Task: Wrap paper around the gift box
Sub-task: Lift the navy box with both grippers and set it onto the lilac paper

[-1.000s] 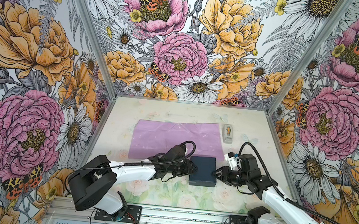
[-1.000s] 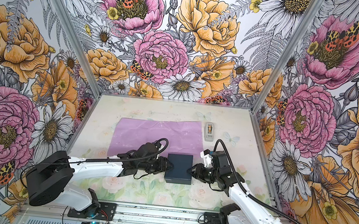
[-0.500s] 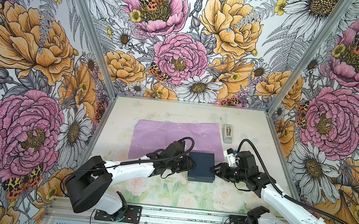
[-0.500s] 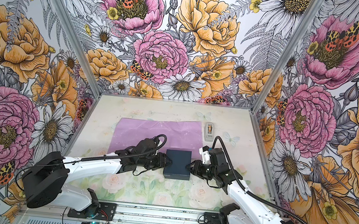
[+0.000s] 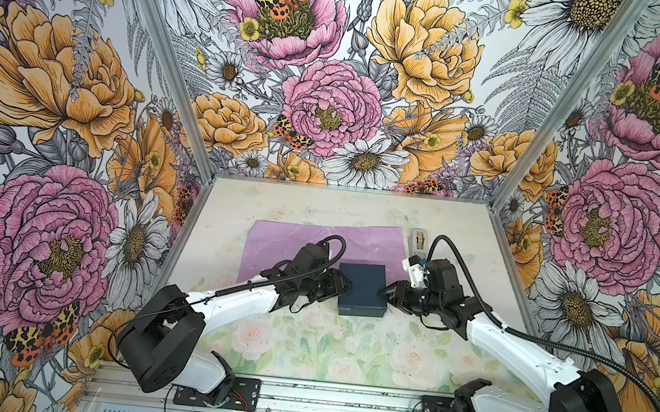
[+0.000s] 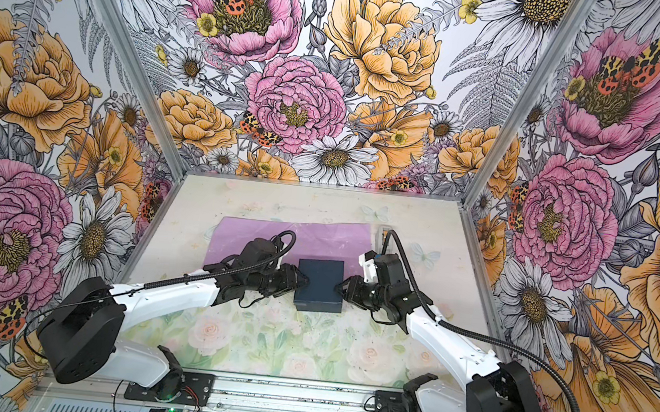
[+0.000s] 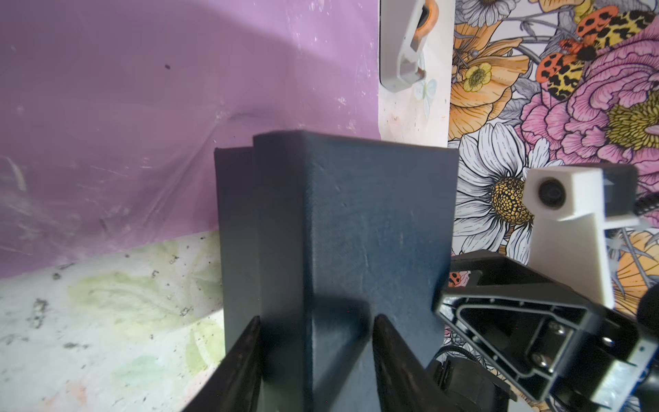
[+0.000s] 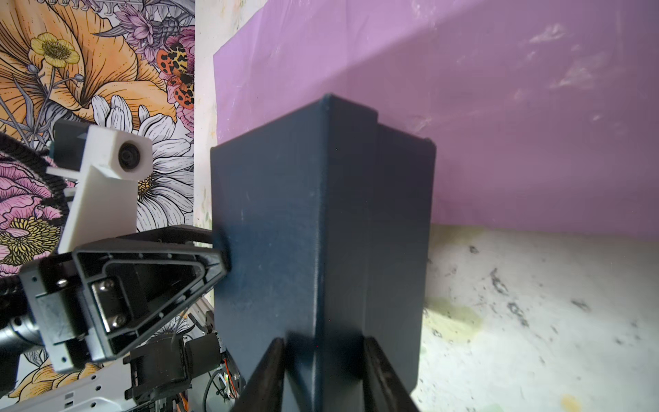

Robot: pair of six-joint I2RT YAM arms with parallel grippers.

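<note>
gift box [image 5: 362,286] | held between left claw [image 5: 347,288] and right claw [image 5: 384,295]

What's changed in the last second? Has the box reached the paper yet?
Both arms moved the box away from their bases toward the paper. Its far end now overlaps the sheet's near edge. The left gripper and right gripper kept their grip on its opposite sides, and nothing was let go. The paper and the tape dispenser stayed put.
</note>
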